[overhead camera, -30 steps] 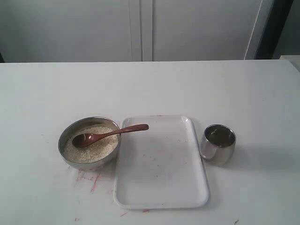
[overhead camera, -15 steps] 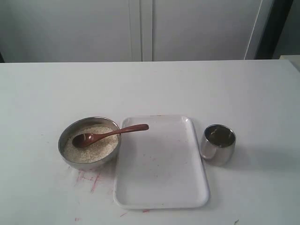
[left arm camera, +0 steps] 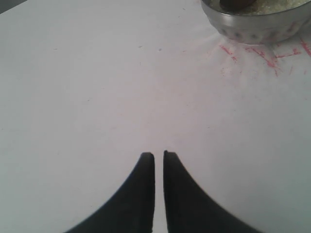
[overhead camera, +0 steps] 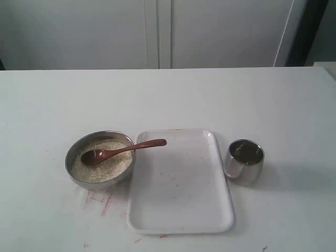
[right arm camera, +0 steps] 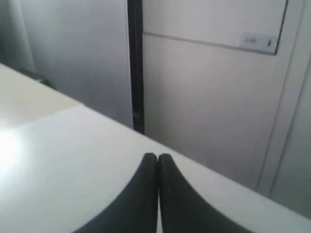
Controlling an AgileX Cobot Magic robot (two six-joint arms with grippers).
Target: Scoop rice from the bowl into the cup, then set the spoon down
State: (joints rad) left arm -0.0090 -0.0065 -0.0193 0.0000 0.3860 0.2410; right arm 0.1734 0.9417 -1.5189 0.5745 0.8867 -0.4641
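Observation:
The steel bowl sits left of centre on the table, filled with off-white rice. The reddish-brown wooden spoon lies with its scoop in the rice and its handle over the bowl's rim, reaching above the tray. The steel cup stands to the right of the tray. Neither gripper shows in the exterior view. In the left wrist view my left gripper is slightly open and empty over bare table, with the bowl some way ahead. My right gripper is shut on nothing, above the table near its edge.
A white rectangular tray lies between the bowl and the cup. Red marks stain the table in front of the bowl. White cabinet panels stand behind the table.

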